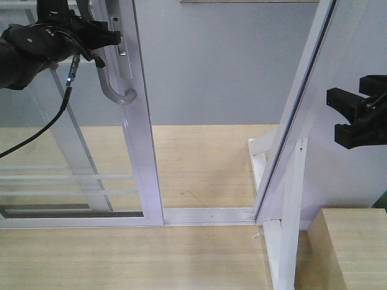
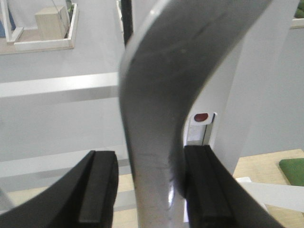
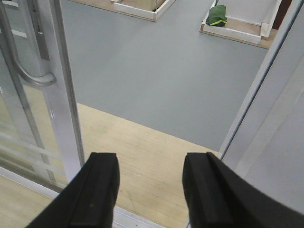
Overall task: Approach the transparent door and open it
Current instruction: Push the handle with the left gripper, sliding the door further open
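Door (image 1: pixel 143 151) stands at the left of the front view. Its side rail is well apart from the slanted post (image 1: pixel 299 109), leaving an open gap between them. Left claw (image 1: pixel 113 36) sits high on that rail, jaws partly apart around the curved handle (image 2: pixel 159 123): one finger (image 2: pixel 202 185) touches it, the other stands just clear. Right claw (image 3: pixel 149 185) hangs spread and empty near the post, well away from the door.

One transparent door (image 1: pixel 143 151), one handle (image 1: pixel 116 92), two claws (image 1: pixel 115 36) (image 1: pixel 334 116).
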Robot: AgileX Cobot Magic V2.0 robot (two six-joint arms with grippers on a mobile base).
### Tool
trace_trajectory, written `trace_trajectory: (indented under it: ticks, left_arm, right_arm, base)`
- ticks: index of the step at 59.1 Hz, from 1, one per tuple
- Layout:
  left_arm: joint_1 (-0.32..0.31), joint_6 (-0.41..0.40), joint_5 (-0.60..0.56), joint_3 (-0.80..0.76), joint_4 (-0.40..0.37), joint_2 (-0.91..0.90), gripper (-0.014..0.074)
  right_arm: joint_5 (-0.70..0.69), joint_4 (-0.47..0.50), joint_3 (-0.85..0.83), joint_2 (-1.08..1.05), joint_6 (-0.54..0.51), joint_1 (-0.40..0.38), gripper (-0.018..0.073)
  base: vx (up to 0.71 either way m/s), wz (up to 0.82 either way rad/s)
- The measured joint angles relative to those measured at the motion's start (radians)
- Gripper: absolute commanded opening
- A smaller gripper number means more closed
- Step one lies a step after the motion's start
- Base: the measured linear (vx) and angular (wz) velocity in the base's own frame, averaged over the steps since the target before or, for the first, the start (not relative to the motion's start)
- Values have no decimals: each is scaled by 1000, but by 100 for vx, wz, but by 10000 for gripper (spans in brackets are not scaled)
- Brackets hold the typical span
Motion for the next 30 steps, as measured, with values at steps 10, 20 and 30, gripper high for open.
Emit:
trace_trajectory:
  ticks: [10,20,30]
  left_arm:
    - [57,25,37,5,-11,-18,412]
    - [119,58,69,10,-13,-42,414]
    - [204,60,135,10,-14,-79,414]
  right_arm:
    - [0,0,0,0,0,0,387]
    - [0,-14,0,0,0,0,387]
    - [0,-18,0,0,0,0,387]
  base:
    - [0,0]
    - [0,0]
    - [0,0]
